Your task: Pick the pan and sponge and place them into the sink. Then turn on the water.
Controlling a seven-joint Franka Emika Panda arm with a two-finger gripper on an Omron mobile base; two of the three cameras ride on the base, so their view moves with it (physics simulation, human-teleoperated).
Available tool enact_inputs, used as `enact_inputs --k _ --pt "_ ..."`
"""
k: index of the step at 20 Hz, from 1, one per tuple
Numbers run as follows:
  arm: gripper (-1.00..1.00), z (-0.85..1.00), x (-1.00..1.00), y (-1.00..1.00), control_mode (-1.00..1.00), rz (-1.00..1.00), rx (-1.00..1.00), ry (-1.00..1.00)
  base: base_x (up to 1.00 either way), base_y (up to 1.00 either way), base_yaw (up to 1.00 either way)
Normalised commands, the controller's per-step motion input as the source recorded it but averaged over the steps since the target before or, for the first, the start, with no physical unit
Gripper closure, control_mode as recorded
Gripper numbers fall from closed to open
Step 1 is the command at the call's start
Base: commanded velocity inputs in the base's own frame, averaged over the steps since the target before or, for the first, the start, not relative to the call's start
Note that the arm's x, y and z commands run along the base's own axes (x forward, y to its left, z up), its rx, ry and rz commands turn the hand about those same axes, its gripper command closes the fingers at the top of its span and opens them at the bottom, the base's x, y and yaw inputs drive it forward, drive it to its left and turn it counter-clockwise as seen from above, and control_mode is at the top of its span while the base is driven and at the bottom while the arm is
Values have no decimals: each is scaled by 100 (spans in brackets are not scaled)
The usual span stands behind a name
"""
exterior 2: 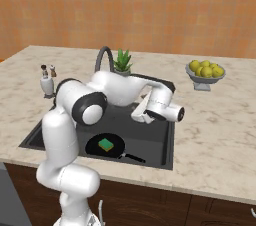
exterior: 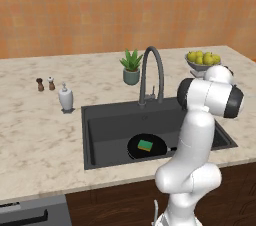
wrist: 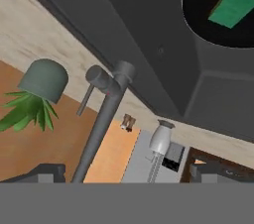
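Over the sink (exterior 2: 165,145), arm bent forward at the elbow, wrist turned so the hand (wrist: 126,176) looks toward the tap (wrist: 101,119). Fingers spread fully wide, gripping nothing, touching nothing. Pan (exterior 2: 105,146) lies on the basin floor, handle toward the front right; sponge (exterior 2: 105,144) rests inside it, green side up.

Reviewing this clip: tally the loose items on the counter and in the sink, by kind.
Pan: 1
Sponge: 1
Soap dispenser: 1
Shakers: 2
Potted plant: 1
Fruit bowl: 1
Total: 7
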Motion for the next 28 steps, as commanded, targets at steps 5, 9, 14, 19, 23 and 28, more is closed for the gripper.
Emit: enact_inputs --k 5,9,14,19,23,28 --pt "-100 0 6 12 -100 -5 23 0 0 0 0" --pt "-100 -12 11 39 -100 -5 12 0 0 0 0" --pt "-100 -1 28 45 -100 -3 6 0 0 0 0" --pt "-100 0 37 29 -100 0 6 5 0 0 0" --pt "-100 0 33 21 -100 0 6 8 0 0 0" --pt "-100 -16 40 18 -100 0 2 14 0 0 0"
